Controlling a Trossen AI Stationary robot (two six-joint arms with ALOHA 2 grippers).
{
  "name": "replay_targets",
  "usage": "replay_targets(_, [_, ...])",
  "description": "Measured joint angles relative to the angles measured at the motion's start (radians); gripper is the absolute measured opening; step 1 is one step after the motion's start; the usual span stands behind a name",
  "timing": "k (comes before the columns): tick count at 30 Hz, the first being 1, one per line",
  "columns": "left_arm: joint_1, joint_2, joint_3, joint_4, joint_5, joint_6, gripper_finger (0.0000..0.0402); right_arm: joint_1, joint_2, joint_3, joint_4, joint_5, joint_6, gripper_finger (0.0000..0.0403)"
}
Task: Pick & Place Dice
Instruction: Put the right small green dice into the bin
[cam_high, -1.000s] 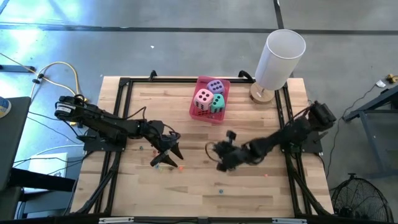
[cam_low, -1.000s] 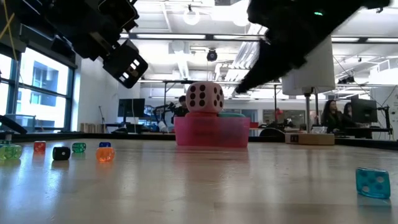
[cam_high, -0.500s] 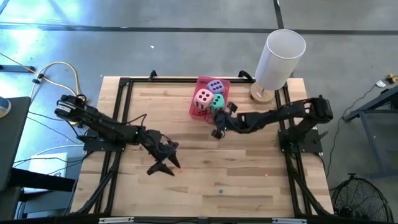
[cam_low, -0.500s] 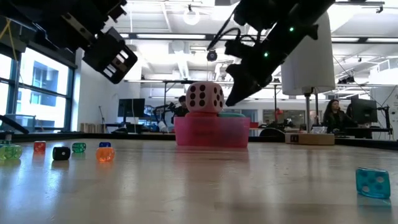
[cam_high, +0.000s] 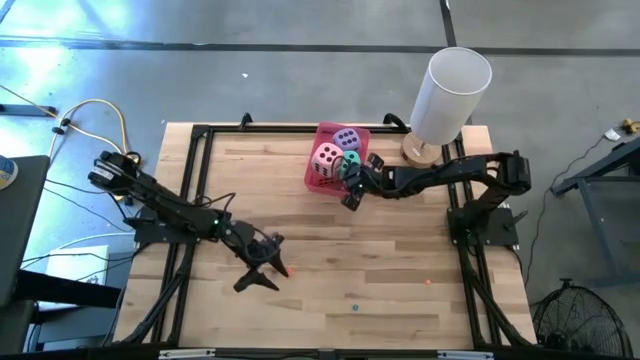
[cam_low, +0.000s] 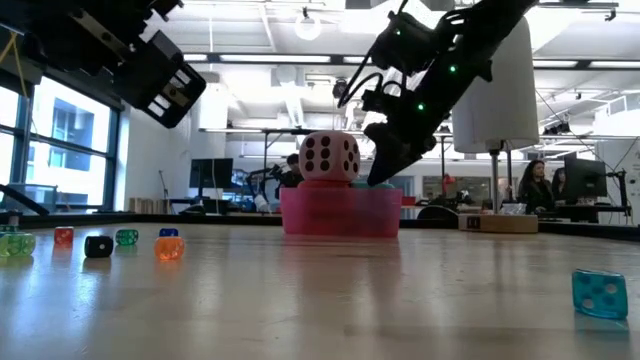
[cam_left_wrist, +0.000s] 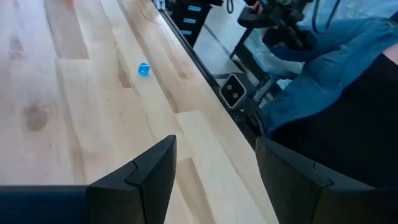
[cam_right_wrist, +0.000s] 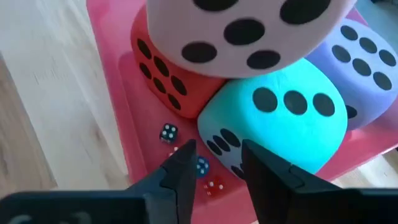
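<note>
The pink tray (cam_high: 312, 172) stands at the table's far middle. Inside it the pink die (cam_high: 326, 157) lies on top of the red die (cam_right_wrist: 166, 70), beside the teal die (cam_right_wrist: 283, 121) and the purple die (cam_high: 347, 138). My right gripper (cam_right_wrist: 214, 165) hovers over the tray's near right corner, slanting down. Its fingers are narrowly open with nothing between them, just in front of the teal die. Tiny dice (cam_right_wrist: 200, 165) lie on the tray floor below. My left gripper (cam_high: 258, 275) hangs open over bare wood at the table's near left.
Small coloured dice (cam_low: 168, 247) lie on the left of the table, and a blue one (cam_low: 600, 293) lies near the front. A white cylinder (cam_high: 450, 95) stands on a wooden base at the far right corner. A person in blue trousers (cam_left_wrist: 329, 81) is beyond the table's near edge.
My right gripper has swung from the table's middle toward the far edge and now hangs over the tray's near right corner. My left gripper has drifted toward the near edge. The dice have stayed in place.
</note>
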Motion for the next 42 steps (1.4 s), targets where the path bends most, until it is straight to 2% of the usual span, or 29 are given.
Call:
replay_targets(6, [-0.034, 0.000, 0.000, 0.003, 0.000, -0.001, 0.0214, 0.002, 0.000, 0.000, 0.028, -0.020, -0.015, 0.0148])
replay_targets(17, [-0.052, 0.000, 0.000, 0.034, 0.001, -0.003, 0.0214, 0.039, -0.003, 0.000, 0.066, 0.007, -0.080, 0.0229])
replay_targets(25, [-0.060, 0.000, 0.000, 0.043, 0.000, -0.071, 0.0214, 0.157, -0.069, 0.000, 0.069, 0.157, -0.172, 0.0222])
replay_targets(29, [-0.040, 0.000, 0.000, 0.035, 0.000, -0.128, 0.0214, 0.243, -0.134, 0.000, 0.067, 0.168, -0.128, 0.0210])
replay_targets(33, [0.002, -0.013, 0.000, -0.086, 0.007, -0.150, 0.0214, 0.341, -0.173, 0.002, 0.068, 0.113, -0.056, 0.0201])
replay_targets(39, [0.049, -0.068, 0.000, -0.392, 0.000, -0.054, 0.0214, 0.479, -0.169, 0.001, 0.131, 0.008, -0.006, 0.0196])
replay_targets(42, [0.059, -0.112, 0.000, -0.530, -0.109, 0.020, 0.0214, 0.530, -0.148, 0.002, 0.178, -0.013, -0.012, 0.0196])
